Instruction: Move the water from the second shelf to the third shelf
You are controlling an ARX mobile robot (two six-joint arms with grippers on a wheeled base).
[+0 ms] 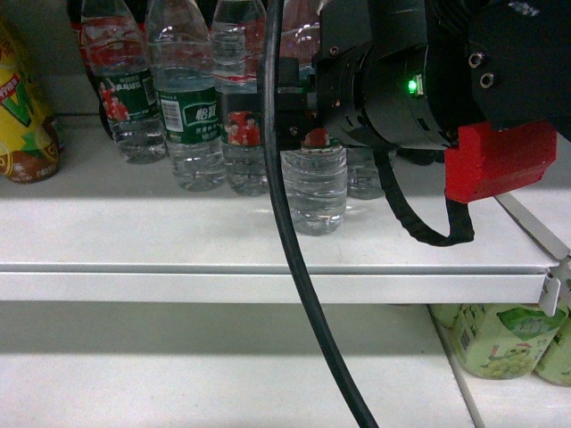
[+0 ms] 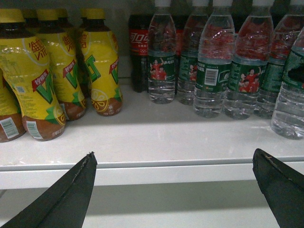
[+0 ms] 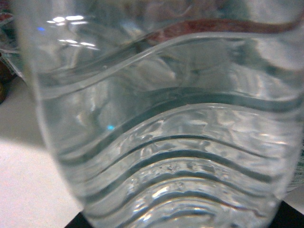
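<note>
Here the right arm is reaching across the middle of the head view, its black wrist housing and red bracket (image 1: 500,160) blocking the upper right. The right gripper (image 1: 303,134) is sitting at the label height of a water bottle (image 1: 314,187) that is standing on the white shelf (image 1: 268,241), nearer the front edge than the others in its row. Whether the fingers are closed on that bottle cannot be told from here, since the housing is hiding them. In the right wrist view the bottle's clear ribbed body (image 3: 166,142) is filling nearly the whole frame, very close to the camera.

A thick black cable (image 1: 294,267) is hanging down in front of the shelf.

In the left wrist view the left gripper (image 2: 175,190) is hovering in front of the shelf's front edge (image 2: 152,173), its two dark fingers (image 2: 66,199) spread wide apart and holding nothing. Beyond them, yellow lemon tea bottles (image 2: 61,76) are standing on the left, a cola bottle (image 2: 138,52) behind them toward the middle, and green-labelled water bottles (image 2: 213,71) in rows on the right.

Green drink bottles (image 1: 508,343) are showing on the shelf below, at the right.
</note>
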